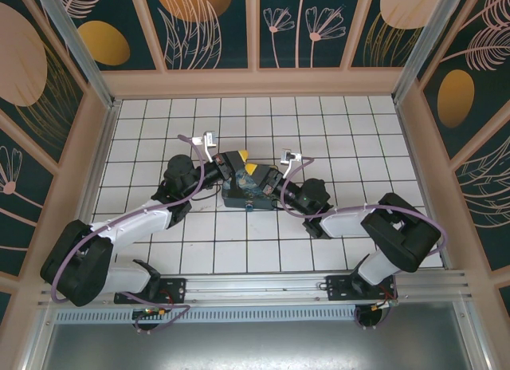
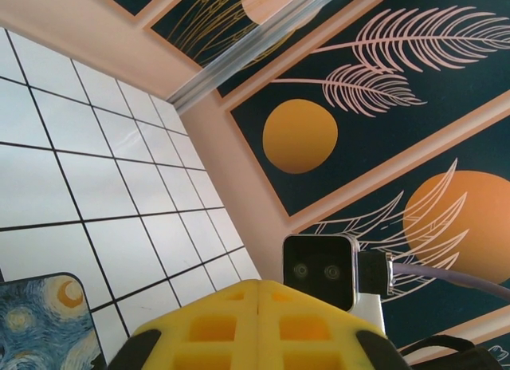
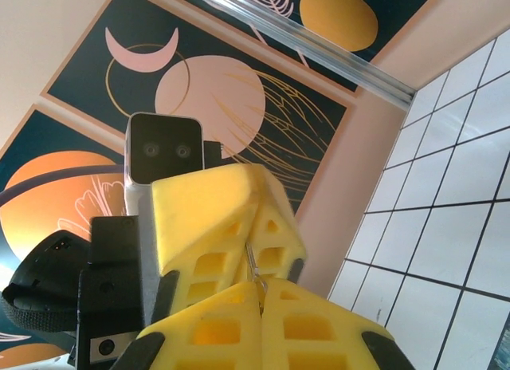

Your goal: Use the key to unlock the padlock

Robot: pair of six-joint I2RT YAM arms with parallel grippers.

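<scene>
Right gripper (image 3: 261,294) fingers (image 3: 215,330) pressing fully together, pinching thin metal piece (image 3: 253,265) that is sticking up from seam; key or lock part, cannot tell. Left gripper (image 2: 259,294) fingers (image 2: 207,326) also meeting at seam, tips crowding against right's. Both hovering over painted box (image 1: 239,198) on tiled floor (image 1: 159,123). Padlock hanging at box's near side, too small to make out.

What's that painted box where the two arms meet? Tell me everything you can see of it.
The box is rectangular, dark blue, round-cornered, its top painted with starry-night swirls and a yellow moon. It lies on the white tiles mid-table. The left gripper and right gripper hang over its far edge; contact is unclear.
</scene>
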